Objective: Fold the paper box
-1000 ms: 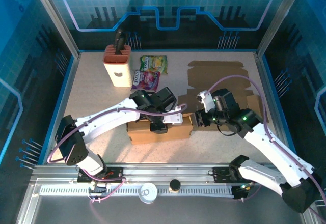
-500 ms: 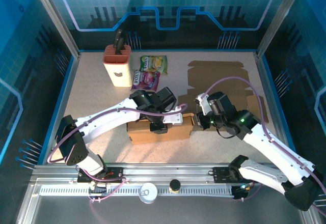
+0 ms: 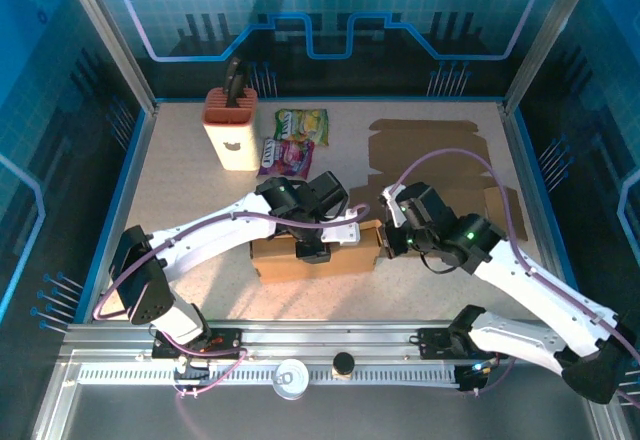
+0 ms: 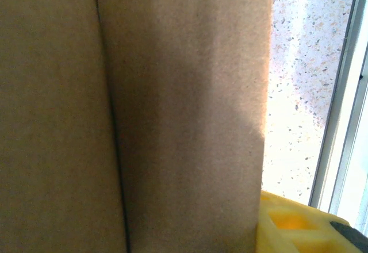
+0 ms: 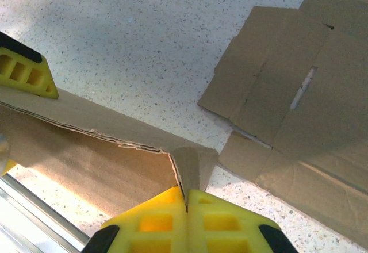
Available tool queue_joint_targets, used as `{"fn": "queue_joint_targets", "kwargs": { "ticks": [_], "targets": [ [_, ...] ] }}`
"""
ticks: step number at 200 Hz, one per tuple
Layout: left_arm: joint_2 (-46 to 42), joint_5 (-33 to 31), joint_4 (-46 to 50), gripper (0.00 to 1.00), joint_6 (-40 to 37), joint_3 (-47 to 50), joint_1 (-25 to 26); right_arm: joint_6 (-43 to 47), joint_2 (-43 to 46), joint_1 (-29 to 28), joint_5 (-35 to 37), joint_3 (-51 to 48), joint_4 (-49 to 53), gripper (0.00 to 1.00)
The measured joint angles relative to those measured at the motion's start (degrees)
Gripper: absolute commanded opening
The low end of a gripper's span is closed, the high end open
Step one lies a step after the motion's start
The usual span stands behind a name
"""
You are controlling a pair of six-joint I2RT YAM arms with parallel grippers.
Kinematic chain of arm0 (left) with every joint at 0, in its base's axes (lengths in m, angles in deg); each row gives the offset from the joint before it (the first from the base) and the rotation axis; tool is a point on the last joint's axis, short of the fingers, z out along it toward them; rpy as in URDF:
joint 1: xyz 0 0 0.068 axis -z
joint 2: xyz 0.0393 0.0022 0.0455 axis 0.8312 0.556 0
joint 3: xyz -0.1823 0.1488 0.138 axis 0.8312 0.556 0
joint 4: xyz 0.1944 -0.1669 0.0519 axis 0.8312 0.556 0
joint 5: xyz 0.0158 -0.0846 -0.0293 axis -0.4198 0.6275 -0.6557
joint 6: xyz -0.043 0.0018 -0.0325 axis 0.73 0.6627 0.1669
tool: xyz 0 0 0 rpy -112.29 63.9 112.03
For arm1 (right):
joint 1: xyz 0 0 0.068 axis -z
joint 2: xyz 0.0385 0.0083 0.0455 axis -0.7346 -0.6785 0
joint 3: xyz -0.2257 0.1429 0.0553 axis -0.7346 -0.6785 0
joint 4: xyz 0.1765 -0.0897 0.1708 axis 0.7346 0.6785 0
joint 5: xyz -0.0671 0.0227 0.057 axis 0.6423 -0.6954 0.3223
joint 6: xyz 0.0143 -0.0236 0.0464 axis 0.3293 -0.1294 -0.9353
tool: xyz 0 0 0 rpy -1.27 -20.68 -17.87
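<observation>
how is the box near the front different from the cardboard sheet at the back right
The box stands up with raised walls, while the cardboard sheet lies flat and unfolded. The box sits near the front, the cardboard sheet at the back right. The right tool is pinched shut on a corner of the box, and no tool holds the cardboard sheet. Both are plain brown cardboard.
</observation>
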Motion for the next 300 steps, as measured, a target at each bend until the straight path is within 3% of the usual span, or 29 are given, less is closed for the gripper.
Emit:
{"fn": "queue_joint_targets", "kwargs": {
  "ticks": [92,181,226,300],
  "targets": [
    [1.14,-1.03,-0.24,0.44,1.11,-1.11,0.7,-12.26,-0.52,-0.63,0.22,1.57,2.12,0.0],
    [1.77,-1.92,-0.61,0.44,1.55,-1.81,1.44,-16.55,-0.46,-0.63,0.63,2.1,3.08,0.0],
    [1.75,-1.9,-1.75,0.61,2.21,-1.77,1.36,-16.09,2.27,-0.96,2.58,-1.88,-0.46,0.0],
    [-5.4,-2.51,-7.45,0.73,7.56,2.05,1.27,-16.13,2.29,-3.61,5.99,-2.89,-2.75,0.0]
  ]
}}
